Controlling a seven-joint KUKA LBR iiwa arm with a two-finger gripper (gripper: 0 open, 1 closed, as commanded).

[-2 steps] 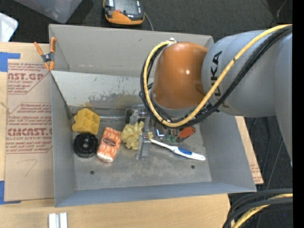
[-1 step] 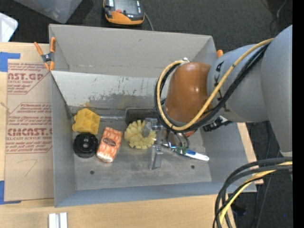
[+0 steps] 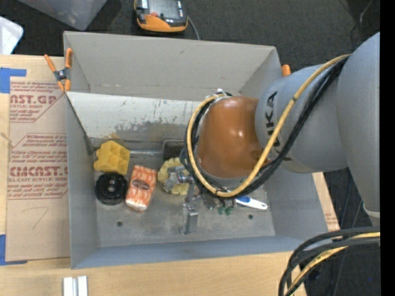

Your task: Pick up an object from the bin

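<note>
The tool [image 3: 187, 197] sits low in the bin [image 3: 173, 66] under the arm's orange cover; whether it is open or closed cannot be told. A lumpy yellow thing [image 3: 171, 176] lies touching or just beside it, mid-floor. A clean pick likely means centring over that lump and keeping clear of the orange patterned box [image 3: 141, 188] to the left and the white-and-blue stick [image 3: 251, 203] to the right.

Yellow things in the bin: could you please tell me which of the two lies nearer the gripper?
The pale, crumpled one mid-bin, close beside the gripper; the brighter yellow block lies farther left, above the black disc.
</note>
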